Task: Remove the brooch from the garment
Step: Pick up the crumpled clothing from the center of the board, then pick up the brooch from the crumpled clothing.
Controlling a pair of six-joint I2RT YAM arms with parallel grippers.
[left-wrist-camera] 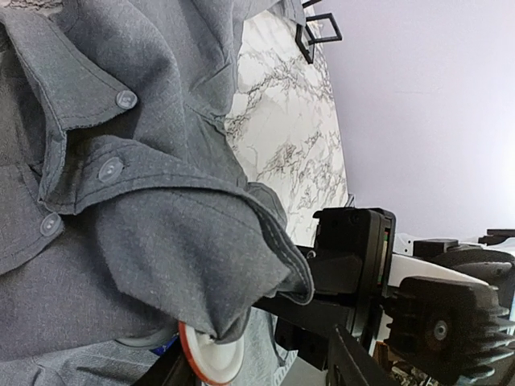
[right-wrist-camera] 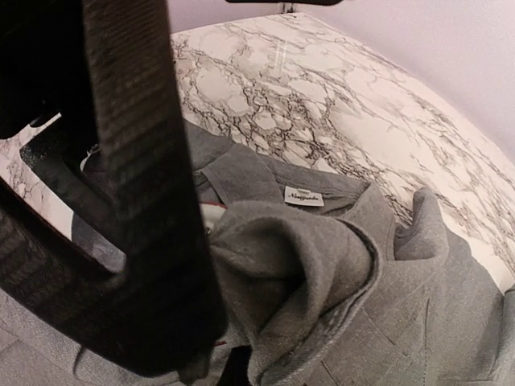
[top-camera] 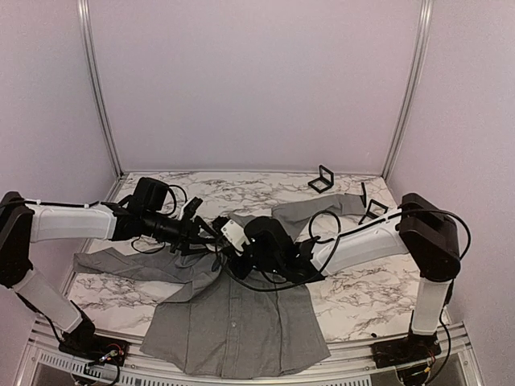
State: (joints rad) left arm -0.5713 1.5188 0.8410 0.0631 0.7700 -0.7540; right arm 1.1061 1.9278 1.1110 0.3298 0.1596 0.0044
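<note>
Top view: your left gripper (top-camera: 209, 233) and right gripper (top-camera: 228, 245) meet over the garment (top-camera: 233, 322) at its upper end. Left wrist view: the left jaws stand apart, and the brooch (left-wrist-camera: 211, 359), a red-rimmed white disc, sits under a fold of the garment. It looks not yet freed. Right wrist view: the right jaws are pinched tight against the garment's bunched cloth. You cannot tell what they hold.

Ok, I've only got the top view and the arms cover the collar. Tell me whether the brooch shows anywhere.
Observer: Yes, in the left wrist view. A white disc with a red rim, probably the brooch, peeks out from under a folded edge of the shirt.
Operator: Now give me the right wrist view.
Observer: No disc is clear there. It shows the shirt's neck label, white with dark script, facing the camera.
</note>
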